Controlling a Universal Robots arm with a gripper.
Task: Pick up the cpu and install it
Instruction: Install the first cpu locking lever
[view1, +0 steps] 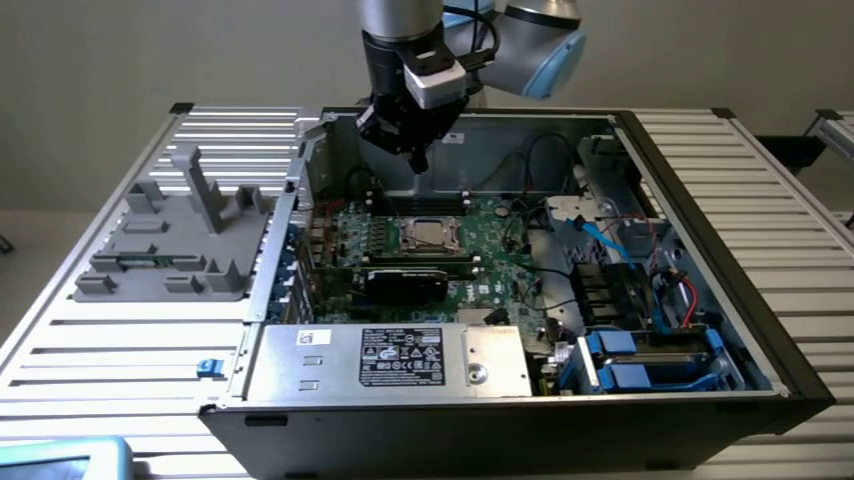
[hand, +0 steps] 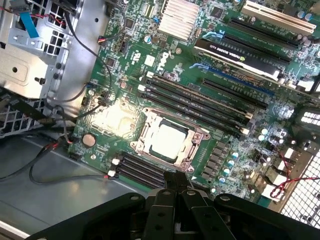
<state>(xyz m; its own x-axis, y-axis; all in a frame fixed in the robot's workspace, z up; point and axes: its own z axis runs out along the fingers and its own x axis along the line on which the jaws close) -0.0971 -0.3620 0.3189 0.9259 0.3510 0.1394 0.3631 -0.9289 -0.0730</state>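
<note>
Exterior view, arm (view1: 400, 30) vertical, closed gripper (view1: 418, 163) high above cpu (view1: 429, 235)

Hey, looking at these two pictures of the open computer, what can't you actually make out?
Exterior view: the cpu is too small to tell whether it is seated flat.
Wrist view: glare whitens the cpu's top, hiding any markings.
Wrist view: the shut gripper covers part of the motherboard.
Exterior view: the teal object is cut off by the picture's corner.
</note>
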